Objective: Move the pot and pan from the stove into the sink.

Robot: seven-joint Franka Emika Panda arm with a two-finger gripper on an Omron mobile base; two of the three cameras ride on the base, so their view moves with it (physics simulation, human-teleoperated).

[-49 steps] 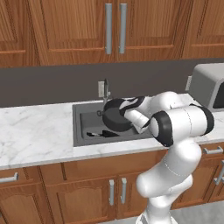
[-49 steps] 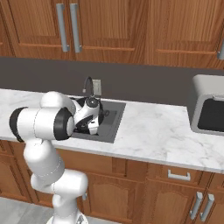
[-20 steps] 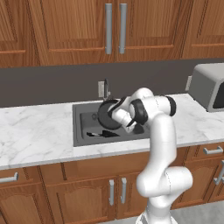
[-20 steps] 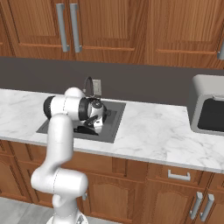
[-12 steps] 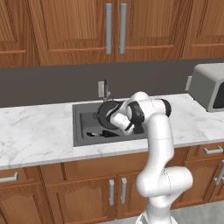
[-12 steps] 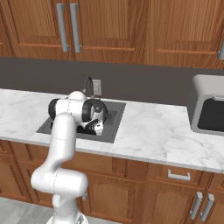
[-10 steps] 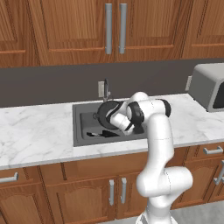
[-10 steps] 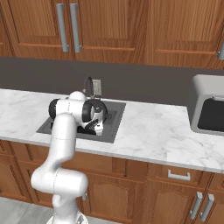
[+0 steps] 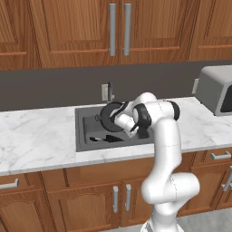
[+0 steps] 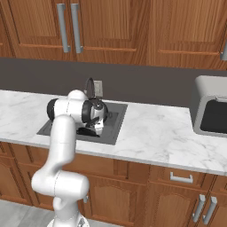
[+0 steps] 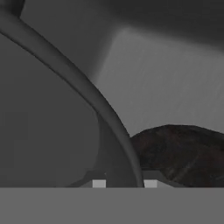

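In the left base view, the arm bends over the sink (image 9: 84, 131), which is sunk into the white marble counter (image 9: 36, 140). The gripper (image 9: 118, 118) is down in the basin at the rim of the pot (image 9: 108, 115). The pot is tipped on its side, its round opening facing the camera, in the far middle of the basin just near of the faucet (image 9: 110, 88). The pan (image 9: 105, 138) lies flat on the basin floor, left of and nearer than the pot. A microwave (image 9: 217, 88) stands at the far right of the counter.

In the right base view, the arm's wrist covers most of the sink (image 10: 116, 116); the gripper (image 10: 98, 119) is low inside it, with the faucet (image 10: 90, 86) just behind.

In the hand view, the pot (image 11: 48, 127) has its curved rim running between the two fingertips (image 11: 99, 183), which stand narrow, close on either side of the rim. The pan (image 11: 183, 151) shows dark at the lower right, on the grey sink (image 11: 166, 83) floor.
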